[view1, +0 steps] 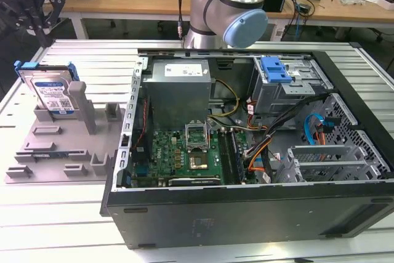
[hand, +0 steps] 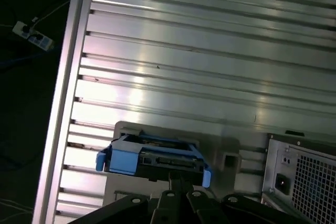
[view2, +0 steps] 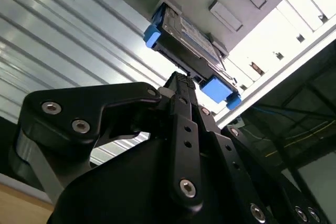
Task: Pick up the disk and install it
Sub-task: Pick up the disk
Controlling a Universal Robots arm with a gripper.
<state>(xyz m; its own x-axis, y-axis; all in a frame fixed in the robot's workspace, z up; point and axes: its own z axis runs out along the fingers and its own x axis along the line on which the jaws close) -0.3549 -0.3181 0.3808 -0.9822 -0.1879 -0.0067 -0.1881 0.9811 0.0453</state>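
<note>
The disk (view1: 52,90) is a silver drive with a white-and-blue label and a blue carrier frame. It stands on edge in a grey holder (view1: 61,146) at the exterior view's left. My gripper (view1: 36,24) hangs above and slightly behind it, not touching, and its black fingers meet at the tip with nothing between them. In both wrist views the gripper's tip (view2: 181,80) (hand: 174,178) points at the disk's top edge (view2: 184,40) (hand: 157,156), with a small gap left.
An open computer case (view1: 246,201) lies on the slotted metal table (view1: 369,72) to the exterior view's right of the holder. Inside are a motherboard (view1: 184,152), a power supply (view1: 178,87), cables and a grey drive cage with a blue latch (view1: 274,69). The arm's base (view1: 228,10) stands behind.
</note>
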